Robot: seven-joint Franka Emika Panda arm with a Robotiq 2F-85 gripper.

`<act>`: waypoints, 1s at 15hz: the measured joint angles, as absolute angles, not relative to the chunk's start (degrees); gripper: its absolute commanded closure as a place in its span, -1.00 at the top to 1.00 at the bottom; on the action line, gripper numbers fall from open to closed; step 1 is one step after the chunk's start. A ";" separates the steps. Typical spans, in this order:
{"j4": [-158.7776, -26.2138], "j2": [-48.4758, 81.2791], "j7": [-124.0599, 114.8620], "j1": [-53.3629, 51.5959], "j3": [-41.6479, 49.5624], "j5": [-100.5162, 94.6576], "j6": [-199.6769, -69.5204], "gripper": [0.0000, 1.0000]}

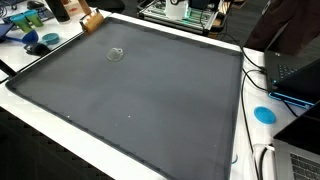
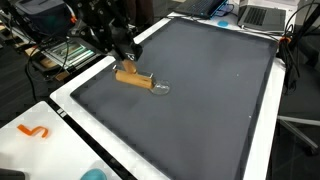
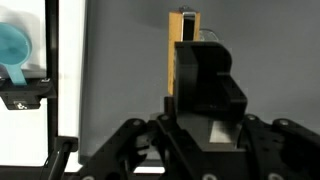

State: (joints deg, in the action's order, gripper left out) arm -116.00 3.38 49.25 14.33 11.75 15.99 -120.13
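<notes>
Wooden handle (image 2: 133, 78) partly hidden by pincer (image 2: 125, 58); cannot tell pincer apart or together

Claw (image 2: 127, 55) hovers low, pointing down (fingers together).

Dark jaws low in frame, wooden piece (image 3: 186, 28) apparently just beyond, blue disc (image 3: 14, 48) far left.

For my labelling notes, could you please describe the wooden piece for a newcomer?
A dark grey mat covers the white table. Near its edge, by the gripper, lies a tan wooden block. It is the only brown thing there; the small item beside it is clear.
</notes>
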 measured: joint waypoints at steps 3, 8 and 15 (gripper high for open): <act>-116.50 2.20 49.91 13.50 10.99 14.06 -120.13 -0.52; -118.37 -0.40 52.08 11.79 10.00 11.49 -120.13 -0.52; -122.24 -4.85 55.43 8.09 7.70 6.45 -120.13 -0.52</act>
